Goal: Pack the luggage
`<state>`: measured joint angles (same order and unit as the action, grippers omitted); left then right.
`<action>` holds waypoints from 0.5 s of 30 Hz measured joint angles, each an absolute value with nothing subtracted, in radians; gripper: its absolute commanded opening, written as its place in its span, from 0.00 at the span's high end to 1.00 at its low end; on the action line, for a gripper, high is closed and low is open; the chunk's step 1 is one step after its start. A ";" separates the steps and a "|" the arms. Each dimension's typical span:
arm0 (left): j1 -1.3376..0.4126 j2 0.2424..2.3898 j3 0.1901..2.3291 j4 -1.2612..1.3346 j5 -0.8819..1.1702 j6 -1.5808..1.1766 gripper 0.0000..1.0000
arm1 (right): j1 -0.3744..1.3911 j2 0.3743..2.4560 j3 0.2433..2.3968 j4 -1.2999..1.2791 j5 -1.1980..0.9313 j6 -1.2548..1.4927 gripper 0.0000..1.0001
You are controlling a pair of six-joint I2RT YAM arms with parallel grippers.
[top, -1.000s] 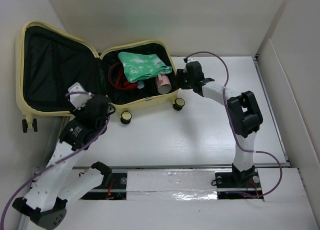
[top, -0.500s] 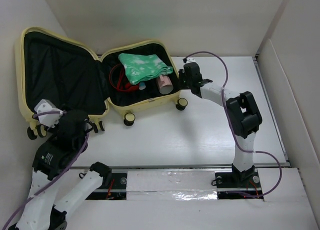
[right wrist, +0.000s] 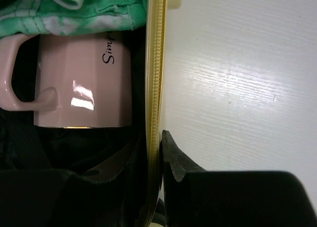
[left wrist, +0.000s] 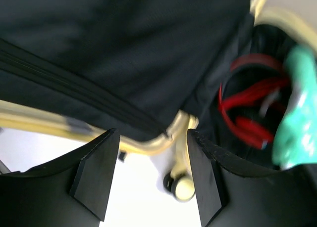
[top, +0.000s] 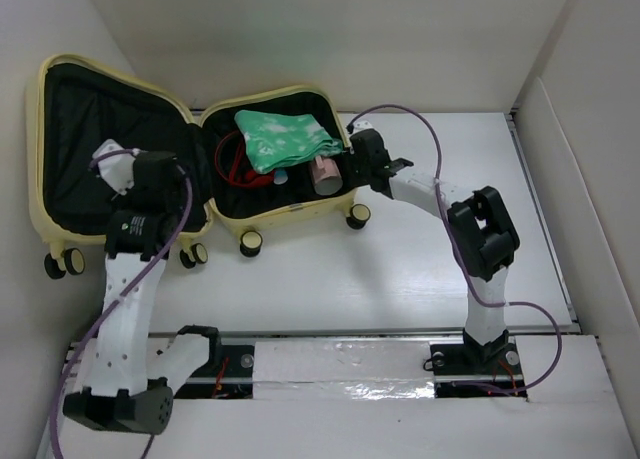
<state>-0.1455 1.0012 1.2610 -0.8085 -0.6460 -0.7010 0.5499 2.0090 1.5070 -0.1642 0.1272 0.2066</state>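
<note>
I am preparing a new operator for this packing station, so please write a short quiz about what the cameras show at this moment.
1. True or false: the right gripper has its fingers on both sides of the yellow rim of the luggage.
2. Which thing lies inside the luggage, just beside that rim? A) a pink mug B) a yellow banana C) a black shoe
3. Fill in the missing word: the left gripper is ___ and holds nothing.
Key: 1 true; 2 A; 3 open.
</note>
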 measured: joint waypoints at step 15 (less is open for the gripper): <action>0.144 0.885 1.118 -0.640 -0.320 -0.516 0.53 | 0.744 1.983 1.480 -0.202 0.209 0.222 1.00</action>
<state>0.1440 0.8852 1.1183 -0.6399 -0.3202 -0.5163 0.7444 1.9835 1.4803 -0.2016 0.2089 0.2218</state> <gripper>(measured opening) 0.469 0.286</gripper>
